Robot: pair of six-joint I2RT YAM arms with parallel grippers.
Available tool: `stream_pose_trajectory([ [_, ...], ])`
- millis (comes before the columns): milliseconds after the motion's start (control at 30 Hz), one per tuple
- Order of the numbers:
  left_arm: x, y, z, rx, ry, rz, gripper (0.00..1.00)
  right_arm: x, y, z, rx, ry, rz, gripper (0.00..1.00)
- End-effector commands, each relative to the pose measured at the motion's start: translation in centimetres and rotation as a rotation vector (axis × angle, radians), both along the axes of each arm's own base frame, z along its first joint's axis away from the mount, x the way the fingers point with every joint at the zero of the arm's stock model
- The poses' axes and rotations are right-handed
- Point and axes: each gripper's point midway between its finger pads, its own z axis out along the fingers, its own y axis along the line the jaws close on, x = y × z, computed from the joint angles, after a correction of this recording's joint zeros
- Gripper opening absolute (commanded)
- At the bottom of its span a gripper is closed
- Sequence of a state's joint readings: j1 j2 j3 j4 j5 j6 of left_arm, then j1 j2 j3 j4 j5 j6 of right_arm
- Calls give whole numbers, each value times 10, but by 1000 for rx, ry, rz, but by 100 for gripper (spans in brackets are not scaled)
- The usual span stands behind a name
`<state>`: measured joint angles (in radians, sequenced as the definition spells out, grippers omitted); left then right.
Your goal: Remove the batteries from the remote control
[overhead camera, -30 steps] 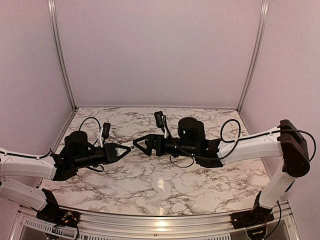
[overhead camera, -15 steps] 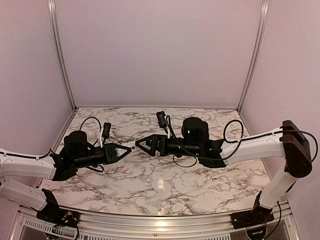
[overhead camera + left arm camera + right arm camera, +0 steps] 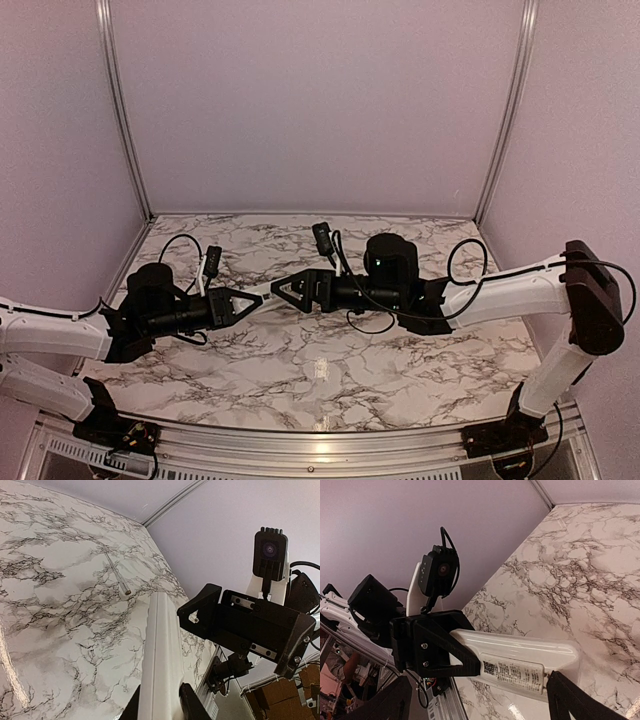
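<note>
My left gripper is shut on the near end of the white remote control and holds it above the table, pointing right. In the left wrist view the remote control rises between my left gripper's fingers. In the right wrist view the remote control shows its open battery compartment with a battery in it. My right gripper stands open at the remote's free end, and in its own view the right gripper has one finger close against that end.
A thin grey rod lies on the marble table beyond the remote. Purple walls with metal corner posts close in the table. A metal rail runs along the near edge by the arm bases.
The right arm has shifted slightly to the right, its gripper staying open by the remote's end. The left gripper keeps its hold almost unmoved.
</note>
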<state>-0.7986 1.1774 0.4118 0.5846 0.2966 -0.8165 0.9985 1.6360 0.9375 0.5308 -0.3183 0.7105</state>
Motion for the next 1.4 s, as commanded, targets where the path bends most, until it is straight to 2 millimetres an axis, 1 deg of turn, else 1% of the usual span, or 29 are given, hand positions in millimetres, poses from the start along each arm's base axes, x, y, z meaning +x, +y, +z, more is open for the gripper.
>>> stream_pose_trajectory([
  [0,-33,-17,63,-163,-186,-176,0,-24,8,4,17,21,115,92],
  [267,-34,-18,63,-162,-194,-182,0,-32,8,10,31,20,158,92],
  [900,-37,-15,69,-161,-230,-190,0,-40,10,18,44,10,214,92],
  [1167,-41,-15,73,-161,-264,-210,0,-53,11,24,66,5,287,92],
  [1367,-44,-15,75,-166,-281,-221,0,-57,8,29,76,-3,305,93],
])
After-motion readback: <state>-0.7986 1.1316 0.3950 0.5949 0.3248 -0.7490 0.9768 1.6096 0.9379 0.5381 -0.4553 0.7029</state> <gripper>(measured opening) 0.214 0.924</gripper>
